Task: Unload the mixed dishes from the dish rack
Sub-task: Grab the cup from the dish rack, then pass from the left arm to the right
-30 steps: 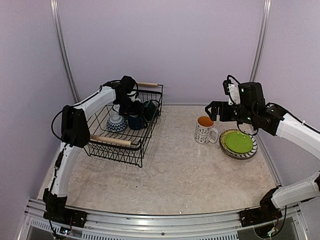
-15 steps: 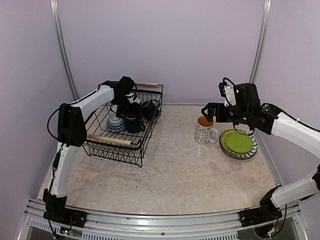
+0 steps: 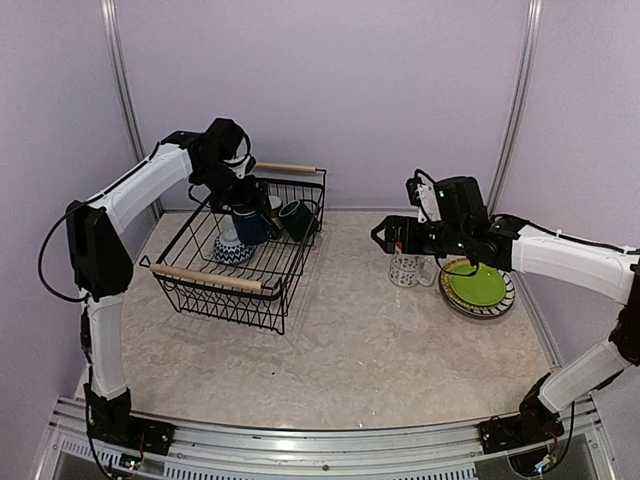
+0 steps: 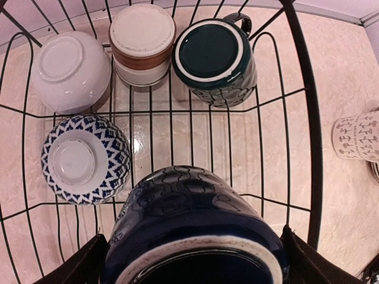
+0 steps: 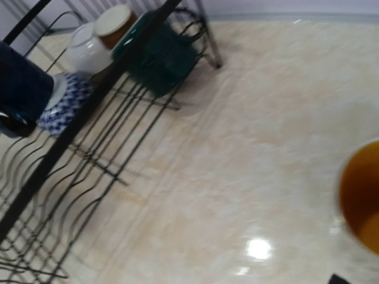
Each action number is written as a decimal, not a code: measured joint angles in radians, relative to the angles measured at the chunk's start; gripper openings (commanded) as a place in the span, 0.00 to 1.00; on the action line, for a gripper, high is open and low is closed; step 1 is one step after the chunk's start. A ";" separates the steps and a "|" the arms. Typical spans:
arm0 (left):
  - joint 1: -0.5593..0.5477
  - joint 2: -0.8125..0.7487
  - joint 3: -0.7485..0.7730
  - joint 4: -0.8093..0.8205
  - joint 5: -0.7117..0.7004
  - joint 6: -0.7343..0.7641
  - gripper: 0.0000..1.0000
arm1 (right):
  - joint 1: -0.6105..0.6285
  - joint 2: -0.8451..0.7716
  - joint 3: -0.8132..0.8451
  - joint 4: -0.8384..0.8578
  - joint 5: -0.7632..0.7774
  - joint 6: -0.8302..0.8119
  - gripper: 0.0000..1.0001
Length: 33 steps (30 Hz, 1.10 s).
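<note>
Our left fingers [image 4: 82, 267] were clamped on either side of a dark blue mug [image 4: 195, 228], which had risen off the floor of the dish rack [image 3: 222, 281] and hung above its middle. Our right fingers [image 3: 384, 236] had swung away from the patterned white mug [image 3: 405, 268], standing right of the rack, towards the rack; they were parted. We judged one more dish was coming out, leaving a white bowl [image 4: 70, 70], a blue-patterned bowl [image 4: 86, 158], a banded cup [image 4: 142, 42] and a teal mug [image 4: 214, 59] inside the rack

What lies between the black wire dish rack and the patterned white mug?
Only bare marble tabletop, as the top view shows; the right gripper hangs above it.
</note>
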 measured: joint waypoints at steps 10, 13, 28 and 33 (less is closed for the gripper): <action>0.010 -0.248 -0.145 0.008 0.147 -0.024 0.28 | 0.056 0.160 0.078 0.229 -0.209 0.156 0.98; 0.016 -0.322 -0.201 0.048 0.229 -0.029 0.28 | 0.072 0.208 0.133 0.297 -0.267 0.194 0.98; 0.055 -0.605 -0.641 0.453 0.620 -0.118 0.28 | 0.125 0.451 0.278 0.621 -0.486 0.447 0.94; 0.084 -0.607 -0.680 0.524 0.668 -0.155 0.27 | 0.139 0.486 0.280 0.770 -0.536 0.549 0.93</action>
